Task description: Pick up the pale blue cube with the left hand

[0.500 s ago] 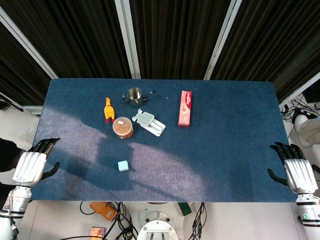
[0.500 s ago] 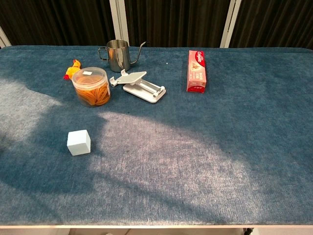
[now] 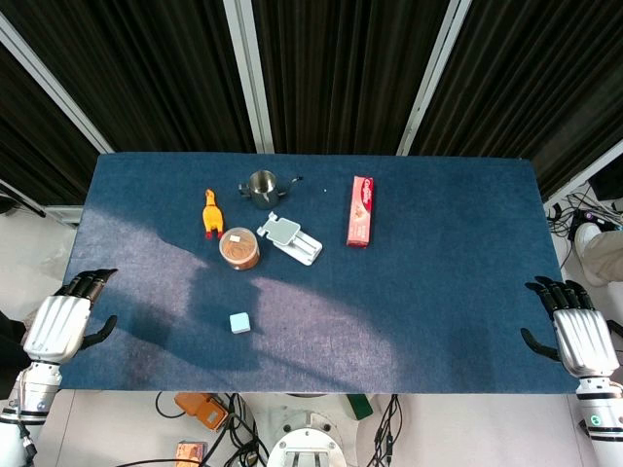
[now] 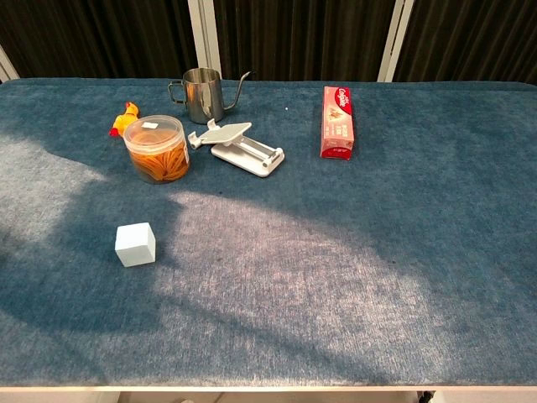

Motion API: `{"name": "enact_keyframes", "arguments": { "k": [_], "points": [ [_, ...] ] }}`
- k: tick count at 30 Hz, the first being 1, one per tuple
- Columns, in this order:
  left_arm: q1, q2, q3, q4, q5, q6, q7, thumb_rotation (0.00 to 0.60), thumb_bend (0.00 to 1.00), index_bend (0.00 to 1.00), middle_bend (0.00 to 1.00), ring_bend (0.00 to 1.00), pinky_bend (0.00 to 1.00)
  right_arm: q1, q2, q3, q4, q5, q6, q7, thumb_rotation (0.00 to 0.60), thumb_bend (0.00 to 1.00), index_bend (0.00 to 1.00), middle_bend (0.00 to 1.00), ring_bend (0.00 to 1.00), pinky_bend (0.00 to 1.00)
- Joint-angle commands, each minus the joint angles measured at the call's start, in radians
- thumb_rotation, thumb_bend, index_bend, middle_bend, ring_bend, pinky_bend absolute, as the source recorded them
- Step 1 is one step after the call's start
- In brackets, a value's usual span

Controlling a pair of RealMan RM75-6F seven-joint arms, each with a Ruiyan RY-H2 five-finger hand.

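Note:
The pale blue cube (image 3: pixel 239 323) lies alone on the blue table near its front edge, left of centre; the chest view shows the same cube (image 4: pixel 135 244) at the lower left. My left hand (image 3: pixel 60 325) hangs at the table's left front corner, well left of the cube, fingers apart and holding nothing. At the right front corner my right hand (image 3: pixel 577 333) is likewise open and empty. Neither hand appears in the chest view.
Behind the cube stand a clear jar with an orange filling (image 3: pixel 239 248), a rubber chicken (image 3: pixel 209 213), a steel pitcher (image 3: pixel 261 185), a white folding stand (image 3: pixel 290 238) and a red box (image 3: pixel 360 210). The blue table (image 3: pixel 448 292) stretches to the right.

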State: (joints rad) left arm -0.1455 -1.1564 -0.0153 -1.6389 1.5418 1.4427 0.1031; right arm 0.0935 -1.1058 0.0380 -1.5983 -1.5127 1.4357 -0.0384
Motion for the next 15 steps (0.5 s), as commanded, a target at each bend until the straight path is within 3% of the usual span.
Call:
{"name": "enact_keyframes", "arguments": {
  "k": [1,6,15],
  "points": [
    [0.000,-0.001,0.001,-0.001,0.001,0.000,0.001,0.600,0.29,0.17,0.19,0.17,0.40,0.000,0.000,0.000,0.000,-0.001,0.001,0.000,0.600,0.39,0.26,0.22,0.23,0.18],
    [0.001,-0.028,0.012,-0.042,0.006,-0.010,0.008,0.600,0.29,0.17,0.19,0.17,0.40,0.001,-0.001,0.001,-0.003,0.005,-0.005,0.004,0.600,0.39,0.26,0.22,0.23,0.18],
    [-0.057,-0.134,0.041,-0.070,0.030,-0.129,0.081,0.600,0.28,0.17,0.19,0.17,0.40,-0.001,0.004,0.000,-0.005,0.006,-0.004,0.013,0.600,0.39,0.26,0.22,0.23,0.18]
  ]
}}
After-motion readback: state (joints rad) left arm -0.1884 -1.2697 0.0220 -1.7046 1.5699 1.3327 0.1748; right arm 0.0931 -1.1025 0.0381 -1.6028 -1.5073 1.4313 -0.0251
